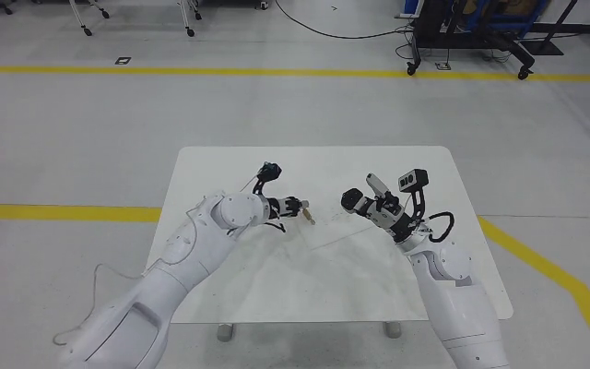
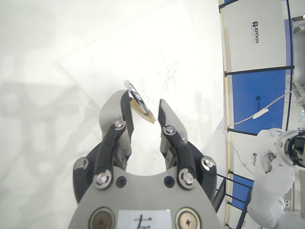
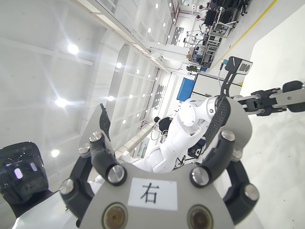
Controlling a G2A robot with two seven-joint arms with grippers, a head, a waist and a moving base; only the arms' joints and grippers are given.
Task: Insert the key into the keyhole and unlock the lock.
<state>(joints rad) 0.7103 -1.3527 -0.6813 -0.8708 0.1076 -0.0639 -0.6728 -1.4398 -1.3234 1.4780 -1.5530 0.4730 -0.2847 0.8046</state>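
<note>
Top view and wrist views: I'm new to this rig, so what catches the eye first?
The small brass lock loose between the left gripper's fingers above the middle of the white table stands out first. Close by, the right gripper is open, empty and tilted upward.

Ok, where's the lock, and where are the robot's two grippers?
lock (image 2: 143,115): left wrist view, on its brass body.
left gripper (image 2: 143,96): left wrist view, midway between its fingertips.
right gripper (image 3: 163,104): right wrist view, midway between its open fingertips.

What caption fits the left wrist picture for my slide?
The left tool opens around a brass padlock over the white table.
</note>
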